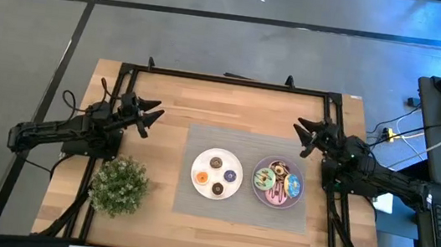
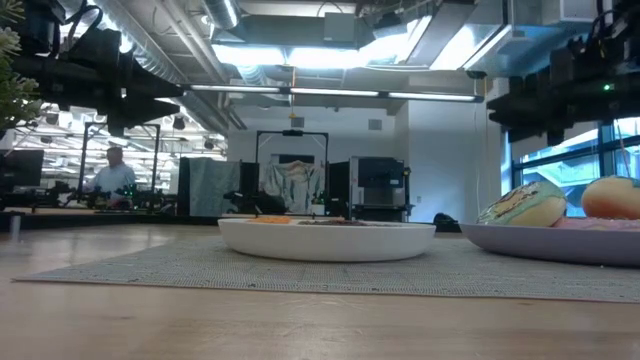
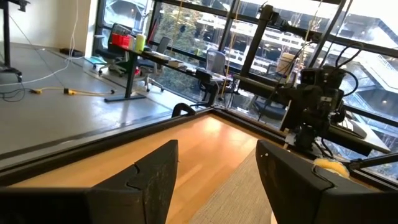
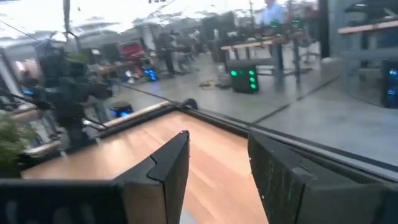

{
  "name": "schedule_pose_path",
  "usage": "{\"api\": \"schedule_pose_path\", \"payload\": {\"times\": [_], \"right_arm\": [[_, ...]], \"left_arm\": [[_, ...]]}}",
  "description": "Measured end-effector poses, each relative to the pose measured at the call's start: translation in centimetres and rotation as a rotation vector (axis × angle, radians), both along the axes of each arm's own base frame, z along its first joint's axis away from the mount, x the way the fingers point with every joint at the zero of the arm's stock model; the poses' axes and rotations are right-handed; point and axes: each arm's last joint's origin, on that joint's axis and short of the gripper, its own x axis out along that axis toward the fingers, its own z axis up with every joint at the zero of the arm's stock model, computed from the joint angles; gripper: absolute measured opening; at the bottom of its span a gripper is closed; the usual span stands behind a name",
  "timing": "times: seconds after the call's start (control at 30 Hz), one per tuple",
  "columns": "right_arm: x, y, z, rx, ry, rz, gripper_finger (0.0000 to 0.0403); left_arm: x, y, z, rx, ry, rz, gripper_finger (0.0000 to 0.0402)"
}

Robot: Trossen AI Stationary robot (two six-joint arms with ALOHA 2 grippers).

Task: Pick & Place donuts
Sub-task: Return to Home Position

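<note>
Both arms are pretty much all matte black, chunky boxy links with rounded joints. The left arm (image 1: 59, 131) has thin black cables (image 1: 105, 91) looping off it near the wrist end. The right arm (image 1: 382, 181) has a tiny green light (image 2: 605, 88) on its housing. The left claw (image 1: 150, 117) and right claw (image 1: 304, 138) each end in two pointy dark prongs. Up close the fingers (image 3: 155, 180) are flat dark slabs with a small stepped notch along the inner edge.

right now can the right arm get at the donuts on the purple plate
Probably yes: the right tool hangs open close to the purple plate, with nothing between it and the donuts.
</note>
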Motion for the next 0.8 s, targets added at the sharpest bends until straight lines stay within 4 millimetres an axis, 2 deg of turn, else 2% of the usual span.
{"api": "schedule_pose_path", "payload": {"times": [0.8], "right_arm": [[0.00,-0.06,-0.06,-0.060,0.047,-0.024,0.0165]], "left_arm": [[0.00,-0.01,0.00,0.000,0.000,-0.002,0.0214]]}}
